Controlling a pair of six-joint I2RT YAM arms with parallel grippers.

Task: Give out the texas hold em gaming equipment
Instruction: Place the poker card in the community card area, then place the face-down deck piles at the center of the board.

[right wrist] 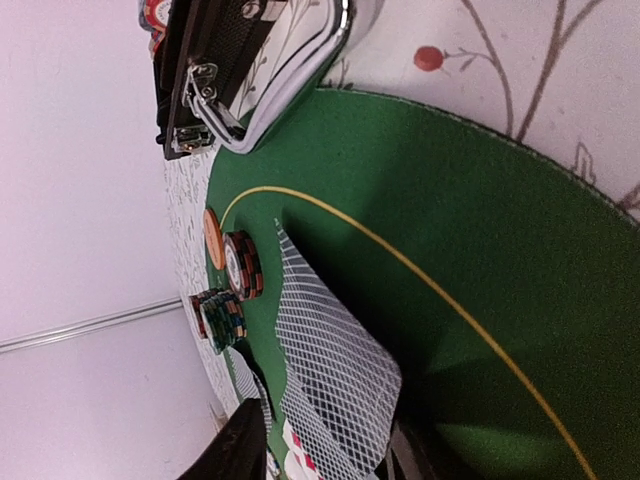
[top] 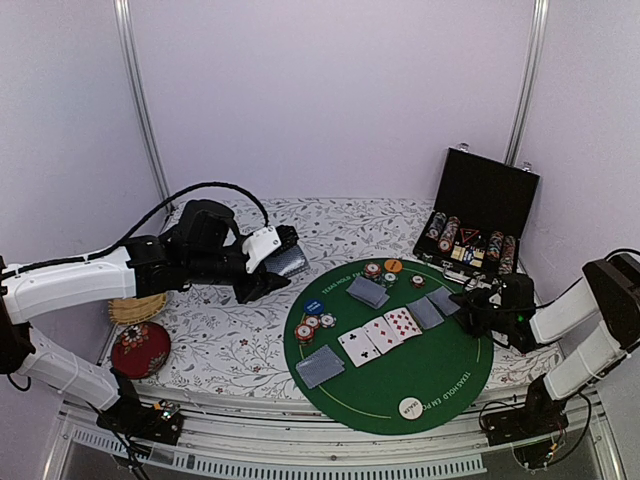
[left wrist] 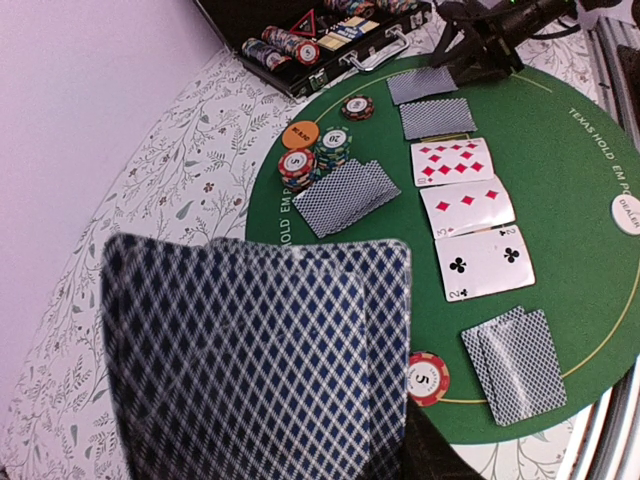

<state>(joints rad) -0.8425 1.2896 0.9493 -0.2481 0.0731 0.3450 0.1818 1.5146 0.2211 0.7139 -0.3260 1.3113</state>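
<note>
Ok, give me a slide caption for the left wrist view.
Close to camera, gripped blue-backed cards above the mat, with three face-up cards, chips and face-down cards below.

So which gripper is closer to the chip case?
Right. The right gripper is at the right edge of the mat, just on the near side of the case; the left gripper, holding a deck, is well to its left.

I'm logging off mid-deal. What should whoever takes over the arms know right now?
Left gripper: shut on the deck, above the tablecloth beside the green mat.
Right gripper: low at the mat's right side, by two face-down cards; grip unclear.
Done: three face-up cards in the centre, two face-down hands, chip stacks, and the blue button, orange button and white button.
Left: probably more cards to deal; spare chips are in the case.
</note>
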